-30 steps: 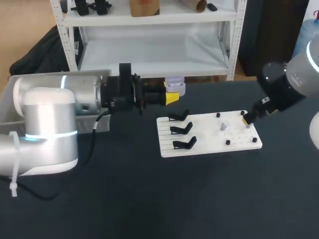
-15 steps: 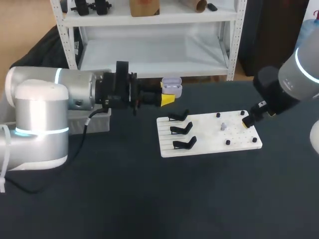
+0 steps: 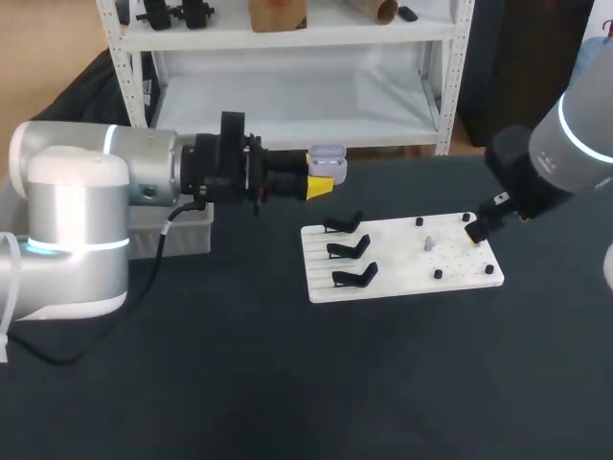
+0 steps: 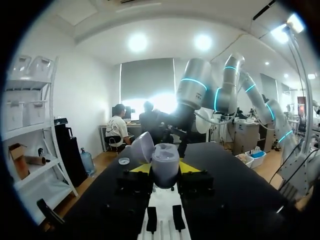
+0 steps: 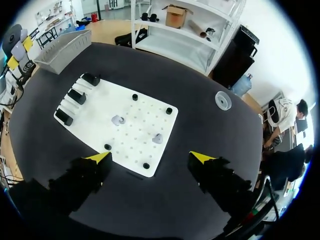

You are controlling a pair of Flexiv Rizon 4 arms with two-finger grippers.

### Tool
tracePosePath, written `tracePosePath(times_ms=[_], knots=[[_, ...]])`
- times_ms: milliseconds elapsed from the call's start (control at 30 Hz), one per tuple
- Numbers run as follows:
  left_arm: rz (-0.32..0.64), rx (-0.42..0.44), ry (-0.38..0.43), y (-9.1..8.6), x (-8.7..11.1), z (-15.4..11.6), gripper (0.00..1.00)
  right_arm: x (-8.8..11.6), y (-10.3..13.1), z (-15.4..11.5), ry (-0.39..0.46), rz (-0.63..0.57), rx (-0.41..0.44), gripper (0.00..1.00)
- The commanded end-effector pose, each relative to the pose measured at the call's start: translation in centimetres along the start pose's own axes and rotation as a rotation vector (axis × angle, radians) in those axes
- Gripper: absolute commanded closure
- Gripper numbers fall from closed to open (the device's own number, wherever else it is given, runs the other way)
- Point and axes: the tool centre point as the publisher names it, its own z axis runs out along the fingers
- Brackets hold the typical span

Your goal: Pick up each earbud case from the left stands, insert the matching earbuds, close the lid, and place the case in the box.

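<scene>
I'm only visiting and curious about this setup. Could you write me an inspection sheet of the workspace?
Surface: dark table with a white board on it.
Job's things: earbud case held up, lid open; three black stands empty; two earbuds on the board; grey box by the left arm.
Clutter: small round disc.
Grippers: left gripper shut on the case; right gripper open over the board's end.
Cables: black cable hanging from the left arm.
Surroundings: white shelving unit, people at desks.

Nothing legible anywhere: no text, label, number or sign to make out on the earbud case [image 4: 165,167], the white board [image 3: 402,276] or the worktop [image 3: 287,383].
</scene>
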Motion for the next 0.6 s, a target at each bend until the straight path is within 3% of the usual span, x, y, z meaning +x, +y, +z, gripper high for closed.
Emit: tracePosePath(times_ms=[33, 300, 500, 600], knots=[[0.000, 0.004, -0.001, 0.2, 0.0, 0.1, 1.00, 0.3, 0.2, -0.1, -0.009, 0.003, 0.053, 0.00], [0.000, 0.004, -0.001, 0.2, 0.0, 0.1, 1.00, 0.3, 0.2, -0.1, -0.009, 0.003, 0.053, 0.00], [0.000, 0.004, -0.001, 0.2, 0.0, 0.1, 1.00, 0.8, 0.9, 1.6, 0.051, -0.002, 0.126, 0.00], [0.000, 0.004, -0.001, 0.2, 0.0, 0.1, 1.00, 1.0, 1.0, 2.2, 0.066, -0.001, 0.121, 0.00]])
